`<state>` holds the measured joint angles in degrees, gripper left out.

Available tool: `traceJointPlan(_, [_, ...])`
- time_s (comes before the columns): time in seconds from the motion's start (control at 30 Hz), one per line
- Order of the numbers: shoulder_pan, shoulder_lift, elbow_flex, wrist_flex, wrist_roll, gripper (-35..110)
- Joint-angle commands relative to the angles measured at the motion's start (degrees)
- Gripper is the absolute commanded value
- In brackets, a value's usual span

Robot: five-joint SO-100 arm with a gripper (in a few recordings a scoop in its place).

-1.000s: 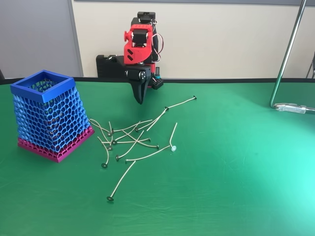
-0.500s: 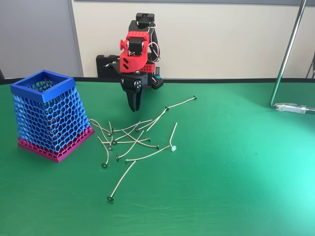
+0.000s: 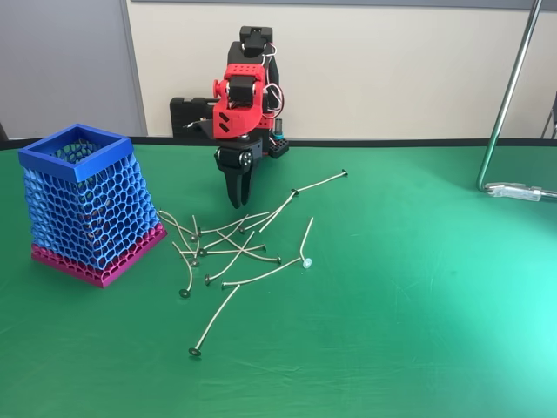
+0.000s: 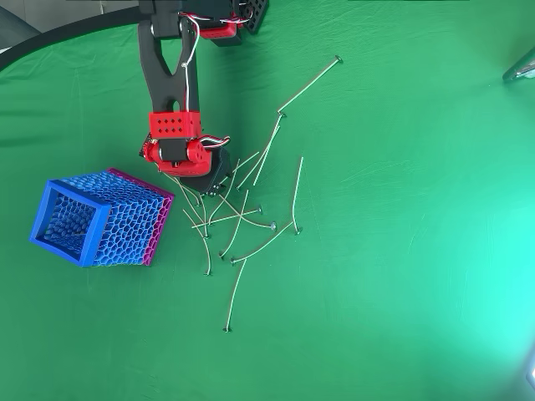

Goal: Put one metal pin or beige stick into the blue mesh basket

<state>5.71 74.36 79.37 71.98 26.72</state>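
We held our claw [image 3: 235,197] slightly open and empty just above the beige sticks [image 3: 235,244], right of the blue mesh basket [image 3: 87,205]

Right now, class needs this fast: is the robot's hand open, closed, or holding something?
Hand: slightly open, fingers a little apart and pointing down above the scattered sticks; it holds nothing.

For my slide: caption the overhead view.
Gripper hovers over scattered beige sticks beside the blue mesh basket.
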Motion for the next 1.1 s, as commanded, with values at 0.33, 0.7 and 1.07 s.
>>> traceJointPlan(0.33, [-0.53,-2.29,-0.53,-1.76,5.98,16])
traceJointPlan(0.7, [-1.32,-5.89,-1.05,-3.43,7.29,17])
traceJointPlan(1.07, [-0.97,-8.0,-3.16,-3.69,7.47,19])
